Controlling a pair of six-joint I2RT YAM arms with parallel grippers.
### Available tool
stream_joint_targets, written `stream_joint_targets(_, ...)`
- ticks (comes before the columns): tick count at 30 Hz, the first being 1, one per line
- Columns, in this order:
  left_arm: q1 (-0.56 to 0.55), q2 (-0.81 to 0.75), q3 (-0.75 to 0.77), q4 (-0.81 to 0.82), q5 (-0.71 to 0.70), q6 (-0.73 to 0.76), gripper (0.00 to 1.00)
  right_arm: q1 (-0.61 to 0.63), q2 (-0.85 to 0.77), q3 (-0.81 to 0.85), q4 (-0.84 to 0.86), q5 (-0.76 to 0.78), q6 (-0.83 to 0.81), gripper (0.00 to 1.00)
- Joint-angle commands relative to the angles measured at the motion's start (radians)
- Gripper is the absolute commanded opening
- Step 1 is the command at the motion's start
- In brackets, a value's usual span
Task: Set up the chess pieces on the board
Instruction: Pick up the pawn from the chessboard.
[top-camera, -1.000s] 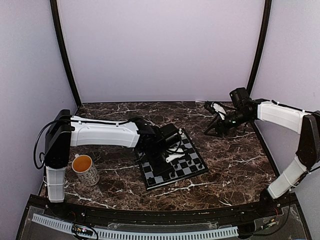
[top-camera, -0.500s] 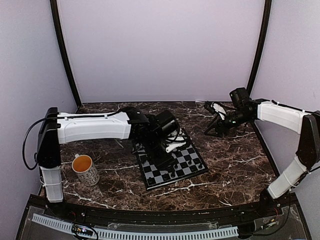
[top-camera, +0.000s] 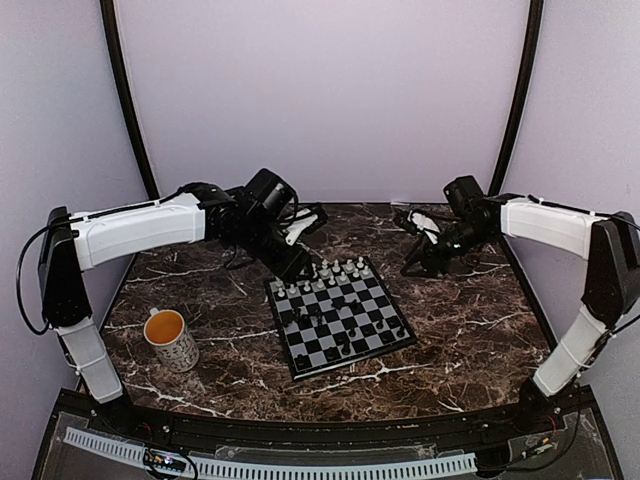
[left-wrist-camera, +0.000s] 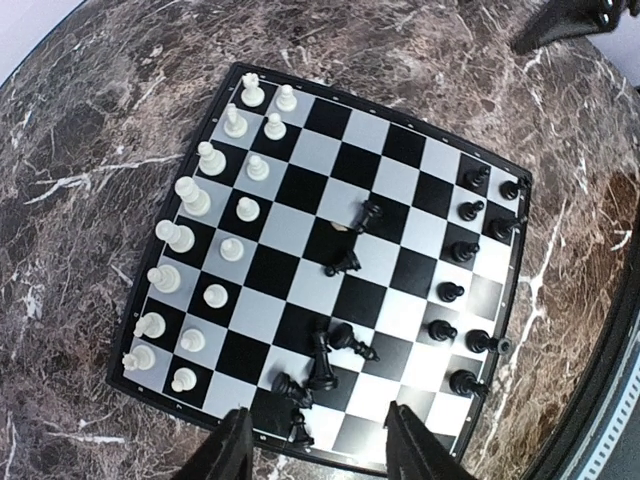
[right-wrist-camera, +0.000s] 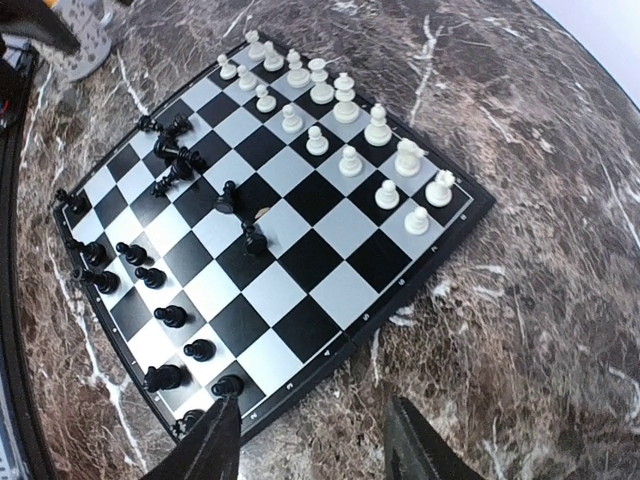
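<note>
**Operator:** Checking the left fingers (left-wrist-camera: 232, 452) first. What state?

**Inspector:** Released. The two stand apart with nothing between them, held above the far edge of the board (left-wrist-camera: 300, 190) toward its left end.

**Operator:** Right fingers (right-wrist-camera: 215, 445)?

**Inspector:** Also released, gap clear, nothing grasped. They hang over the counter to the far right of the board, well apart from it.

**Operator:** Board position?

**Inspector:** Flat on the counter, near the middle, turned slightly askew. A mug (top-camera: 170, 338) stands on the counter to its left, apart from it.

**Operator:** White pieces (left-wrist-camera: 232, 249)?

**Inspector:** Upright in two full rows along the far edge of the board.

**Operator:** Black pieces (left-wrist-camera: 450, 292)?

**Inspector:** Partly placed. About nine stand along the near edge in two incomplete rows. Two more lie tipped over close to the centre squares. The remainder sit in a loose cluster toward the near left corner, where at least one appears tipped over; the exact count of fallen ones cannot be told.
</note>
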Motion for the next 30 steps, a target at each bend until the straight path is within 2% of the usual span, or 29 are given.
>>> stream_joint_targets(1, 0.056, -0.006, -0.019, 0.183, 0.085, -0.086, 0.48, 0.087, 0.1, 0.103, -0.063, 0.071, -0.055, 0.47)
stream_joint_targets(4, 0.084, 0.005, -0.063, 0.317, 0.106, -0.1, 0.48, 0.137, 0.182, 0.172, -0.081, 0.108, -0.074, 0.45)
stream_joint_targets(8, 0.132, -0.001, -0.174, 0.401, 0.144, -0.142, 0.48, 0.202, 0.289, 0.265, -0.116, 0.144, -0.101, 0.45)
stream_joint_targets(11, 0.144, -0.036, -0.256, 0.466, 0.109, -0.152, 0.49, 0.242, 0.355, 0.31, -0.125, 0.192, -0.127, 0.45)
stream_joint_targets(20, 0.15, -0.059, -0.265, 0.459, 0.115, -0.181, 0.5, 0.304, 0.455, 0.366, -0.134, 0.277, -0.169, 0.5)
stream_joint_targets(30, 0.169, -0.055, -0.262, 0.461, 0.158, -0.202, 0.5, 0.329, 0.495, 0.38, -0.128, 0.302, -0.182, 0.51)
